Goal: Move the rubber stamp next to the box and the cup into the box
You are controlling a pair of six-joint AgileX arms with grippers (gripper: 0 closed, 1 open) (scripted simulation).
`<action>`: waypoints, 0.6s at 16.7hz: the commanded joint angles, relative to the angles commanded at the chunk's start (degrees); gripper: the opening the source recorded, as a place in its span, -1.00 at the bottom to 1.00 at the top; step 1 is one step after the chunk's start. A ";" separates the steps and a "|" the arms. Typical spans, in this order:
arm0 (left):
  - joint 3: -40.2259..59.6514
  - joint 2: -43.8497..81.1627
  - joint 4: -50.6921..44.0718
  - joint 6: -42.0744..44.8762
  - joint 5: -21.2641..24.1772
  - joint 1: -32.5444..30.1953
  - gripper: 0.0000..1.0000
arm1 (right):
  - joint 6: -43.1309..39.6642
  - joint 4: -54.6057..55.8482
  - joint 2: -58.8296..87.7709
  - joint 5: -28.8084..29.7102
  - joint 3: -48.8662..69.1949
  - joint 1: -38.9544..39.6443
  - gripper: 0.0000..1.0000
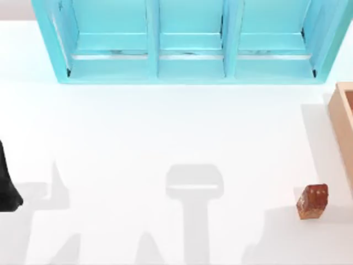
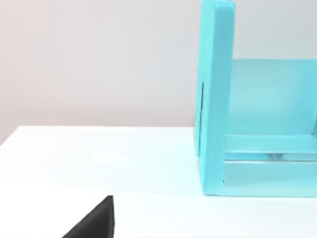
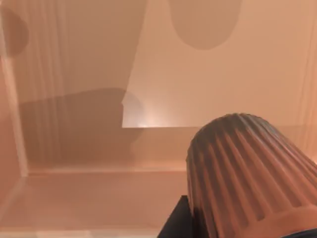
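The rubber stamp [image 1: 313, 201], a reddish-brown block with faint dots on top, stands on the white table near the front right, just left of the tan box [image 1: 341, 107] at the table's right edge. In the right wrist view the ribbed brown cup [image 3: 247, 168] hangs above the box's reddish floor [image 3: 99, 198]. My right gripper [image 3: 198, 225] is shut on it, and a black finger [image 3: 174, 223] shows beside the cup. My left arm [image 1: 6, 187] is parked at the table's left edge.
A big turquoise cabinet [image 1: 190, 41] with three open compartments spans the back of the table, and its side wall [image 2: 215, 99] stands close in the left wrist view. Bare white table lies between the cabinet and the stamp.
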 joint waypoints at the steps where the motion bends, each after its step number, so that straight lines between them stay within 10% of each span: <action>1: 0.00 0.00 0.00 0.00 0.00 0.00 1.00 | -0.65 0.24 0.00 0.01 -0.12 -0.64 -1.00; 10: 0.00 0.00 0.00 0.00 0.00 0.00 1.00 | -1.16 5.01 0.97 0.63 -4.23 -1.14 -1.00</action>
